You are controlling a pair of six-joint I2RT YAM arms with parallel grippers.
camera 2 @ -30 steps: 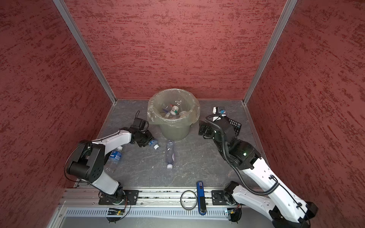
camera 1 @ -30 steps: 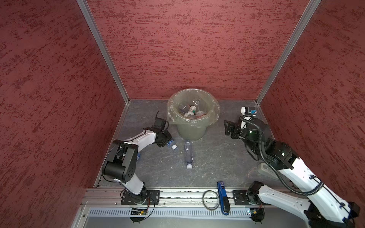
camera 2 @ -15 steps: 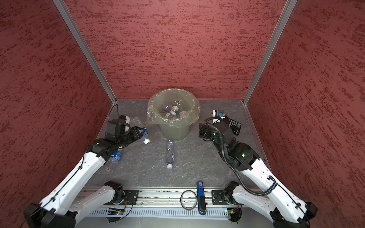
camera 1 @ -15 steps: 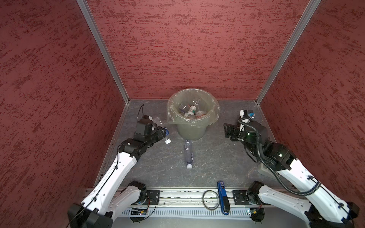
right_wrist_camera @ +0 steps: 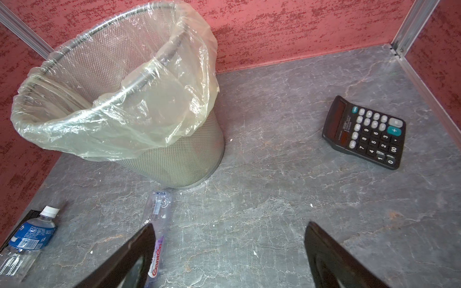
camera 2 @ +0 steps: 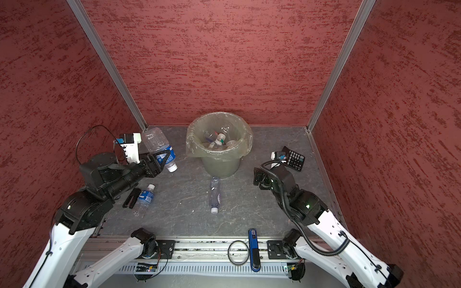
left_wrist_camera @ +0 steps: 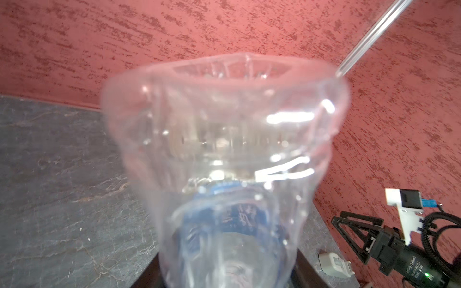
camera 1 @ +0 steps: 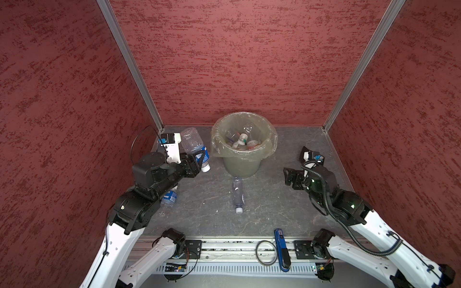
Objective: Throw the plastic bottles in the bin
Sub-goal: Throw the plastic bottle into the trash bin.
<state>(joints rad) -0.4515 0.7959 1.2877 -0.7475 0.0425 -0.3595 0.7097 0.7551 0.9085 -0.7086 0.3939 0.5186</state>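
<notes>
My left gripper [camera 1: 197, 159] [camera 2: 161, 159] is shut on a clear plastic bottle [camera 1: 192, 144] [camera 2: 156, 143] with a blue label and white cap. It holds the bottle cap-down in the air, left of the bin [camera 1: 240, 165] [camera 2: 220, 167]. In the left wrist view this bottle [left_wrist_camera: 224, 162] fills the middle of the frame and hides most of the jaws. Several bottles [camera 1: 240, 142] lie inside the lined bin. Two more lie on the floor: one [camera 1: 238, 197] [right_wrist_camera: 157, 219] in front of the bin, and a blue-labelled one [camera 2: 144, 198] [right_wrist_camera: 31, 235] at the left. My right gripper [camera 1: 290, 178] [right_wrist_camera: 228, 224] hangs open and empty, right of the bin.
A black calculator [camera 2: 294, 161] [right_wrist_camera: 365, 132] lies at the back right. A blue flat tool [camera 1: 282, 249] and a black ring [camera 1: 267, 251] rest on the front rail. A small black object [camera 2: 131, 198] lies beside the left bottle. Red walls enclose three sides.
My left arm has lifted its bottle off the floor and raised it high beside the bin. The right gripper has drifted slightly toward the front.
</notes>
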